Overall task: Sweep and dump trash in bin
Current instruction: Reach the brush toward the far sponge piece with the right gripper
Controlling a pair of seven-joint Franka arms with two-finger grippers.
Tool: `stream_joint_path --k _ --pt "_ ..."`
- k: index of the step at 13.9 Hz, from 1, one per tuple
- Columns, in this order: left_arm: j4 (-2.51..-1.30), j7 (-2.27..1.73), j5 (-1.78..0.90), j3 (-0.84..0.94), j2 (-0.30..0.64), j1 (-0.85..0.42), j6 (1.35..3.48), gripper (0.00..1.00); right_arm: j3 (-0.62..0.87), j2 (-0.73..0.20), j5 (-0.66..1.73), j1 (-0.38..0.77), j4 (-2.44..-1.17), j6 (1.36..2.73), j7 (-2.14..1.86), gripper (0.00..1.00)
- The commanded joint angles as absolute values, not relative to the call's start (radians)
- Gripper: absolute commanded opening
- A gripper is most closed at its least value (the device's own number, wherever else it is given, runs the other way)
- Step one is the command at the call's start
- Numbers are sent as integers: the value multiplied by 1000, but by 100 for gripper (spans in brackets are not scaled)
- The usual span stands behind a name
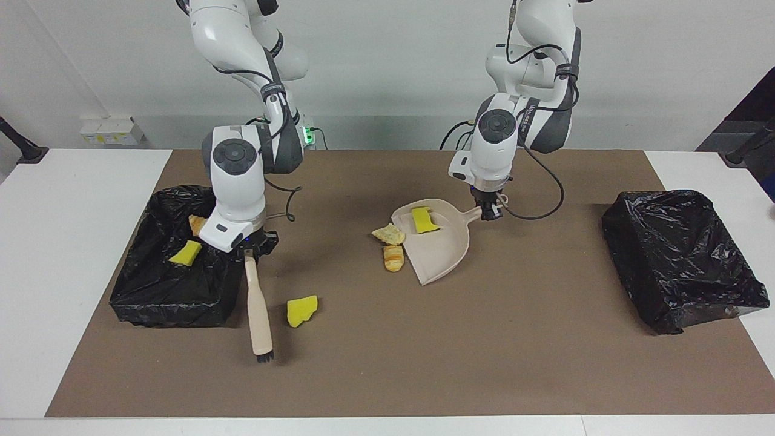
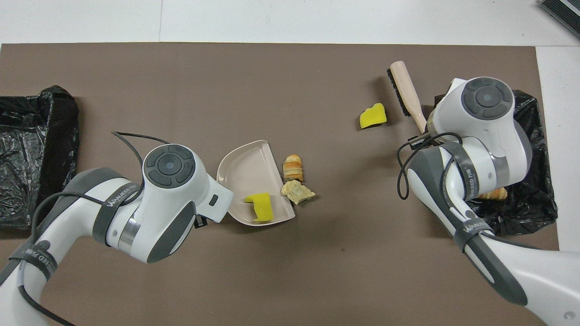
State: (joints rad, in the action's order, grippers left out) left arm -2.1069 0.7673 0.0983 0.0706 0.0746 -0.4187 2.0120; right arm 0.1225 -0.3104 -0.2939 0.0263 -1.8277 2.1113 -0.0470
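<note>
Gripping the beige brush by its handle, the right gripper hangs at the corner of the black-lined bin at the right arm's end, bristles down beside a loose yellow sponge chunk. The left gripper is clamped on the beige dustpan handle; one sponge chunk lies in the pan, two pastry pieces just outside its lip. Another sponge chunk and a pastry piece lie in that bin.
</note>
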Motion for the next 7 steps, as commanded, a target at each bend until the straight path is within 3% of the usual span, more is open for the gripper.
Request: stream_joint_path --k 1,7 --pt "-2106 770 106 58 81 -440 2028 0 135 -334 -304 57 -1815 2062 -51 0" --pt "-2123 770 106 58 75 -439 2051 0 144 -255 -177 190 -1928 2002 -12 0"
